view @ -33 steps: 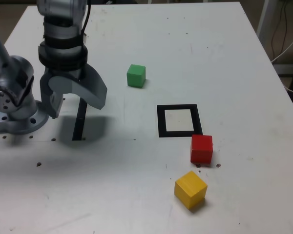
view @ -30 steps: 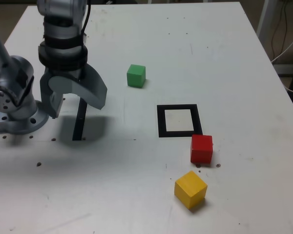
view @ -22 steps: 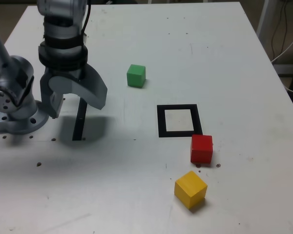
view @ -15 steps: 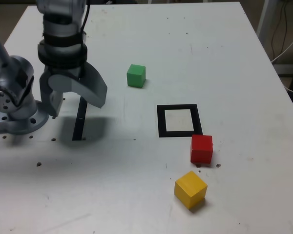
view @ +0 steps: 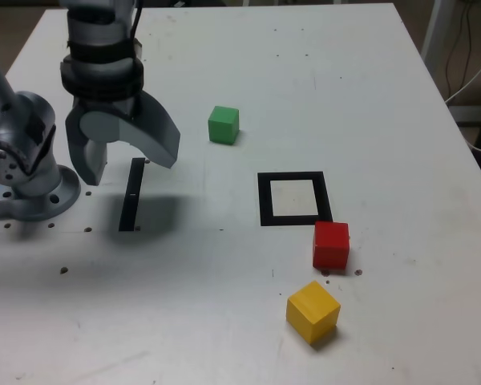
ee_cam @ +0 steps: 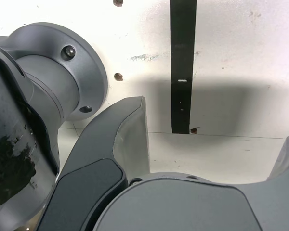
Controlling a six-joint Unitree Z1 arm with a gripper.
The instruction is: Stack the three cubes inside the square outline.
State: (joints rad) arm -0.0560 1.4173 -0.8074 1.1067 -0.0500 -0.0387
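Observation:
The green cube [view: 223, 124] sits on the white table, above and to the left of the square outline [view: 294, 198] in the exterior view. Just below the outline's lower right corner rests the red cube [view: 331, 245]. The yellow cube [view: 313, 311] lies nearer the front edge, turned at an angle. My gripper [view: 127, 163] hangs open and empty above the table at the exterior view's left, well away from all three cubes. The wrist view shows my gripper [ee_cam: 216, 125] with jaws spread wide and no cube in sight.
A thin black strip [view: 131, 194] lies on the table under the gripper and shows in the wrist view as the strip [ee_cam: 182, 67]. The arm's grey base [view: 24, 172] is bolted at the exterior view's left, close to the gripper. Small holes dot the table [view: 369, 96].
The gripper has risen slightly and shifted a little away from the table's front edge, uncovering more of the black strip. The cubes have not moved.

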